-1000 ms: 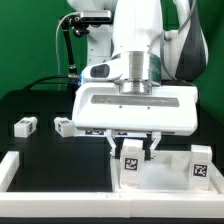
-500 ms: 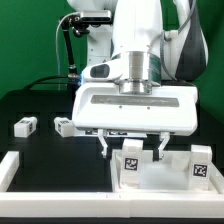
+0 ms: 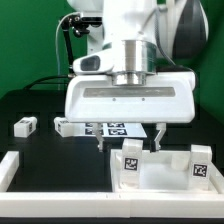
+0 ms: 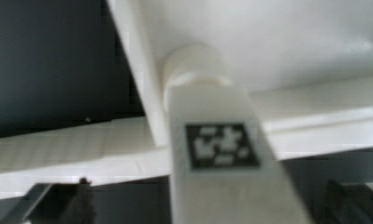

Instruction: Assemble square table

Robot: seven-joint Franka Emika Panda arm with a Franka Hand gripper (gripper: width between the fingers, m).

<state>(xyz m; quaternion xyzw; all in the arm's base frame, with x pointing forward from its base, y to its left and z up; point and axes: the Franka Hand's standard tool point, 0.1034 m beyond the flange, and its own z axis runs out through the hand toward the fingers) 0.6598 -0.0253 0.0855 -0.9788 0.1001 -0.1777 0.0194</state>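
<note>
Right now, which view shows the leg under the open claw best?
The wrist view: the leg fills the picture's middle, with its tag large though slightly blurred. The exterior view shows the same leg small and upright, tag facing the camera, just below the open claw.

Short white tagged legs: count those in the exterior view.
4. Two legs lie on the black table at the exterior view's left; two stand upright on the white square panel, one below the gripper, one further right. Others may be hidden.

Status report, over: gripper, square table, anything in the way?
Gripper open above upright short white tagged leg. White square plastic panel holds it and a second leg. Nothing blocking seen.
</note>
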